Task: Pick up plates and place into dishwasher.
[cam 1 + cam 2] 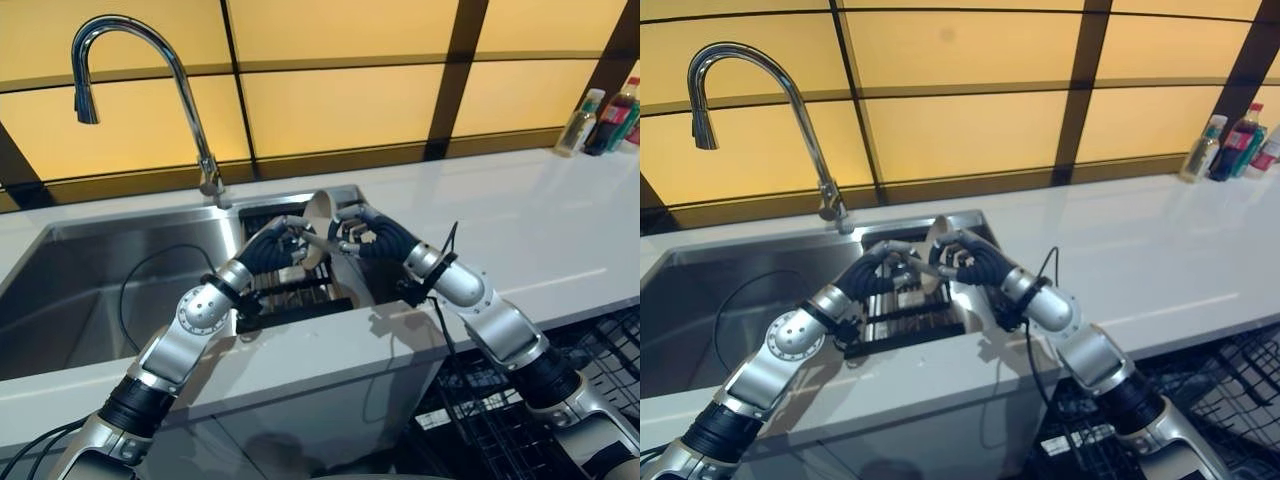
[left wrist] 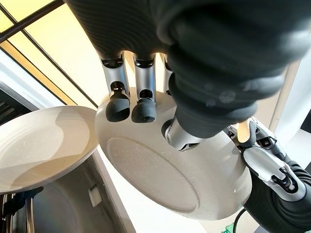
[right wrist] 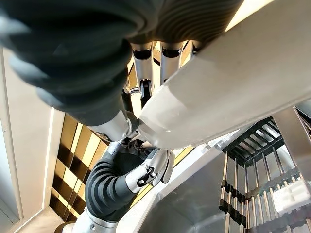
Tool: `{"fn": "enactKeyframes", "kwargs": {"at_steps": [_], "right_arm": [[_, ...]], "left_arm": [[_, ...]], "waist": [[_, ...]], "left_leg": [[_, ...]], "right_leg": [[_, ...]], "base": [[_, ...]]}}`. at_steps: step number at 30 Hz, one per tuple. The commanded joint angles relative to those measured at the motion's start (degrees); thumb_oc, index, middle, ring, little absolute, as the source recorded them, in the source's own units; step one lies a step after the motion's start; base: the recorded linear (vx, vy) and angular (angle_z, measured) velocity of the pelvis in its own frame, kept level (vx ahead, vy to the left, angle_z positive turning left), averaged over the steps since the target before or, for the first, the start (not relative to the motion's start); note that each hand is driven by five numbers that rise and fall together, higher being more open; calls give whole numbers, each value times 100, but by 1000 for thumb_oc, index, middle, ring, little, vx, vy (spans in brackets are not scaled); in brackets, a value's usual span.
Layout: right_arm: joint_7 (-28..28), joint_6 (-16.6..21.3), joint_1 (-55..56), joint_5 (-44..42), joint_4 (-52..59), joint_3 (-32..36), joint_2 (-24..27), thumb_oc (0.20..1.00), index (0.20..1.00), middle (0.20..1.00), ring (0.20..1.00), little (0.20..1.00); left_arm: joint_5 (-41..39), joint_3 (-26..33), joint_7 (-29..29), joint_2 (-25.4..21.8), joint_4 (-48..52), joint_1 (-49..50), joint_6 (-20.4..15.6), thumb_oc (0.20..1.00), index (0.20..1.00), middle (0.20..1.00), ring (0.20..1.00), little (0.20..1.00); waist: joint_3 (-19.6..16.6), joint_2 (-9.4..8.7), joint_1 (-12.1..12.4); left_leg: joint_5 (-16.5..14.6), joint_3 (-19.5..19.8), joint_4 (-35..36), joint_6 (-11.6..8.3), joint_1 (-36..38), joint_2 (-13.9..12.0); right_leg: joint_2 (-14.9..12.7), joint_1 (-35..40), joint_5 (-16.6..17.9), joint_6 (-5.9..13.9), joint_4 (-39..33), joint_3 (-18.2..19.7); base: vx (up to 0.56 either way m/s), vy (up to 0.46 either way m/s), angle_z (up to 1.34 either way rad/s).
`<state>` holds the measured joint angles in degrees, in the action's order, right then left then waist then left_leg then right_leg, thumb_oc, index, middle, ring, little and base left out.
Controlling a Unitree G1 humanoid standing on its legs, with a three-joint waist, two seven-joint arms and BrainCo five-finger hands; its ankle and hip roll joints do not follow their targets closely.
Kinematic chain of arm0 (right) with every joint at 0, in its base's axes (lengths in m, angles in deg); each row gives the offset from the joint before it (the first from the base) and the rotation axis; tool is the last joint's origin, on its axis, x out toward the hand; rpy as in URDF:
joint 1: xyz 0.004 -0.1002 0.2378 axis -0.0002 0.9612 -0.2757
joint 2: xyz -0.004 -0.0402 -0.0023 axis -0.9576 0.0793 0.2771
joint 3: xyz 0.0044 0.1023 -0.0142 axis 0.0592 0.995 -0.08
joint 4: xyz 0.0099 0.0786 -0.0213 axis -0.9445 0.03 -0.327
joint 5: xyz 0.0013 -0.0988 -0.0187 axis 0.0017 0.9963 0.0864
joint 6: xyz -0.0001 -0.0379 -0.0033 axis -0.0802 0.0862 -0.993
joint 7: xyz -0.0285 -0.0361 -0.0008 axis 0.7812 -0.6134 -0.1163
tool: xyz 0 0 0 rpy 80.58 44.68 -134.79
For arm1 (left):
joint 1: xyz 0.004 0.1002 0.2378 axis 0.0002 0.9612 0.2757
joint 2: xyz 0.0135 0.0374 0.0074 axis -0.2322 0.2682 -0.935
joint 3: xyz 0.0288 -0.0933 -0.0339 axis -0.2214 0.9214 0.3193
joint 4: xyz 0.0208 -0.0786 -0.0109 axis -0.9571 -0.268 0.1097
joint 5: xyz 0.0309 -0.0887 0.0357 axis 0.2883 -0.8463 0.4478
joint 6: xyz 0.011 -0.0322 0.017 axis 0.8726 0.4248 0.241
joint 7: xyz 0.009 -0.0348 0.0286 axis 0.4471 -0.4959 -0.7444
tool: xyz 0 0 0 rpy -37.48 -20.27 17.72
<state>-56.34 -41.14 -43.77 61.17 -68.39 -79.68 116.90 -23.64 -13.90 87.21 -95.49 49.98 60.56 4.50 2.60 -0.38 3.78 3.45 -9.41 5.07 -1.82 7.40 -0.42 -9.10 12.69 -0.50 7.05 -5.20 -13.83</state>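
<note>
White tabletop [image 1: 560, 230] runs around a shiny sink [image 1: 90, 290] with a dark rack [image 1: 300, 290] at its right end. Both hands meet over that rack: the left hand [image 2: 146, 104] and the right hand [image 1: 352, 232] have their fingers curled on the rim of one cream plate [image 2: 170, 170], and a second plate [image 2: 39, 145] sits just beside it. Plates are hard, smooth and easy to break, so I think holding the rim on two sides is best.

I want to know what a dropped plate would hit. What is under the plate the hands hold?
Under the plate, held between left hand and right hand, sits a dark rack in the sink. The arms cover part of the rack.
</note>
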Motion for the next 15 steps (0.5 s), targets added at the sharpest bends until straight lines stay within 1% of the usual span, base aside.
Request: {"fn": "enactKeyframes", "kwargs": {"at_steps": [1, 8, 15], "right_arm": [[-61, 190, -214, 13, 366, 198, 225, 200, 200, 200, 200, 200], [-101, 184, -148, 41, 380, 265, 225, 200, 200, 200, 200, 200], [-135, 242, -46, 14, 409, 375, 227, 200, 200, 200, 200, 200]], "left_arm": [[-387, 168, -163, 93, 6, -631, -228, 200, 200, 200, 200, 200], [-421, 215, -172, 93, -3, -554, -267, 200, 200, 200, 200, 200], [-426, 274, -169, 128, 41, -478, -233, 200, 200, 200, 200, 200]], "waist": [[-320, 7, 31], [-327, 12, 26], [-335, 17, 21]], "left_leg": [[-806, 138, -75, 125, 230, 76], [-800, 132, -66, 109, 241, 59], [-789, 154, -52, 109, 240, 60]], "right_leg": [[85, -398, 43, 68, 20, -66], [94, -384, 33, 61, 20, -63], [108, -392, 30, 56, 20, -52]], "base": [[0, 0, 0], [0, 0, 0], [0, 0, 0]]}}
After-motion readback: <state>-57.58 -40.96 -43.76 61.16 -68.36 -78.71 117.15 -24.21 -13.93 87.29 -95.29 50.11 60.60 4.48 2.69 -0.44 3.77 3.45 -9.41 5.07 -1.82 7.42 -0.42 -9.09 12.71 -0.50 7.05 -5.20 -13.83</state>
